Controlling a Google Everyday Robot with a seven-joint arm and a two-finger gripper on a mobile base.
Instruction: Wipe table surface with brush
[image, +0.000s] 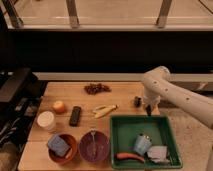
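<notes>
We are looking at a wide, light brown wooden plank bench (125, 93) with the robot's white arm reaching in from the right. Its dark gripper (148, 109) is hanging low over the bench's right end, just above the far right corner of a green rectangular plastic tray (113, 141). The gripper is clenched; we cannot tell whether it is grasping anything. The small, stubby, blackish brush (137, 101) is sitting just left of the gripper, close beside it; we cannot tell if the 2 are touching.

A dark bunch of grapes (96, 88) is lying near the far edge, and a yellow banana (104, 110) is resting between the brush and a flat black remote (75, 115). A round orange fruit (59, 106) is sitting left of the remote, with a white round container (46, 121) nearer the front. 2 bowls are standing along the near edge: an orange-brown bowl (69, 151) holding a blue block, and a purple bowl (94, 146) beside it. Inside the tray, a light blue cup (142, 144) is standing near a red-orange carrot-like piece (130, 157).
</notes>
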